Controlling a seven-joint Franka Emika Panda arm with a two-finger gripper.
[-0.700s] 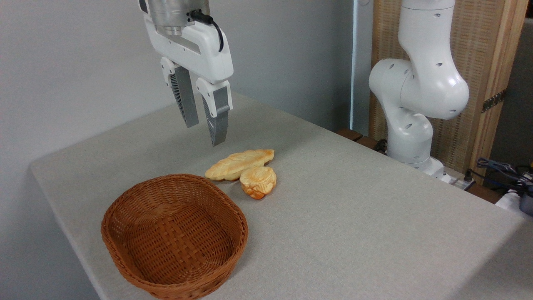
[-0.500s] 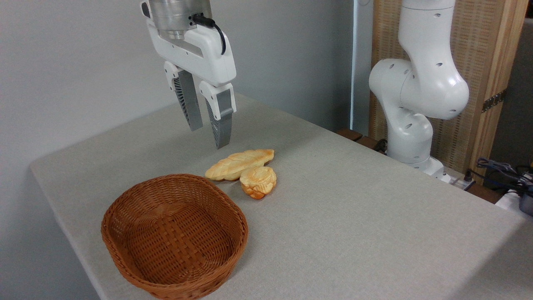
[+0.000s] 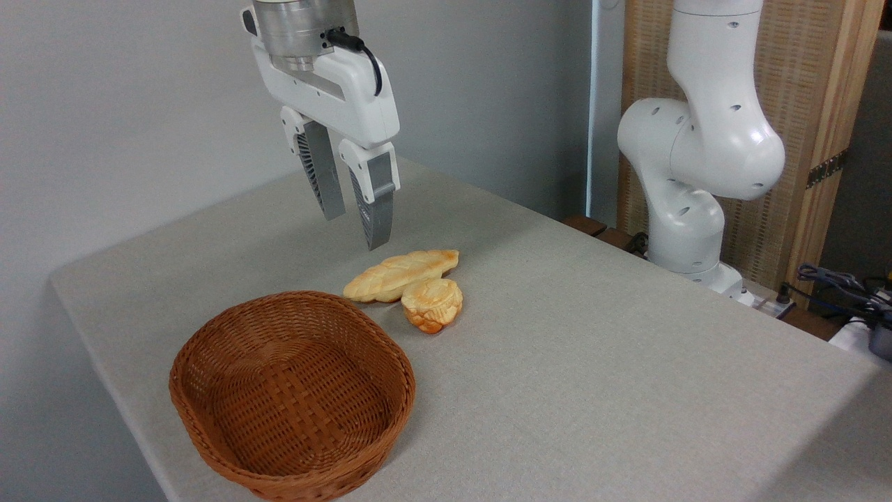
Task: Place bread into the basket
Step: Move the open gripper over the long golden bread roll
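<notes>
Camera view | gripper (image 3: pixel 357 230) fully open, empty, above bread (image 3: pixel 401 275) | risk: touching bun (image 3: pixel 432 304) gets nudged

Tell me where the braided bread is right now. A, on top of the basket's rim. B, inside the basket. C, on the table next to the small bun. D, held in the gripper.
C: the braided bread lies on the table against the small bun, outside the empty basket, with the open gripper above it.
</notes>
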